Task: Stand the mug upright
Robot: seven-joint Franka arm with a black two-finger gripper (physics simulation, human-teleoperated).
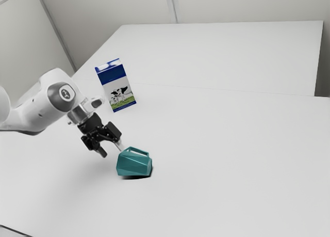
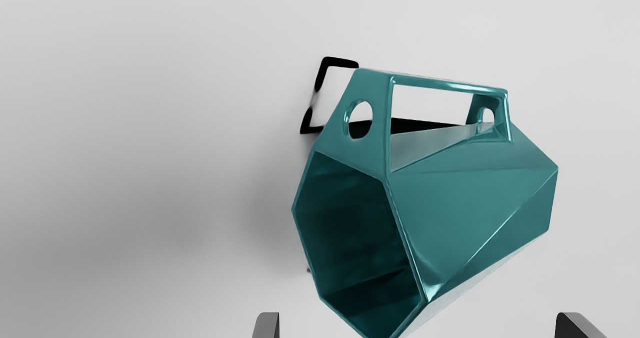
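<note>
Mug point(image 1: 134, 163): teal, faceted, laid on its side on the tabletop point(image 1: 232, 144); not upright. Its mouth is turned toward the claw, its handle point(image 2: 450, 84) carried along the side away from the fingertips.

Mug, as container: dark inner walls seen through the rim point(image 2: 407, 238); no contents made out in the part exposed.

Claw point(image 1: 112, 150): held just beside the mug, at its mouth end. Fingers set wide apart, nothing gripped. So placed, it is judged, that the wall or rim may be taken between them; a grip and a turn, mouth upward, would be called for. A rolling of the mug is to be feared if one side is pushed alone.

Carton point(image 1: 116, 87): cow-printed, stood beyond the mug, slightly toward the exterior view's left; contents, if any, hidden. No part in the task is assigned to it.
</note>
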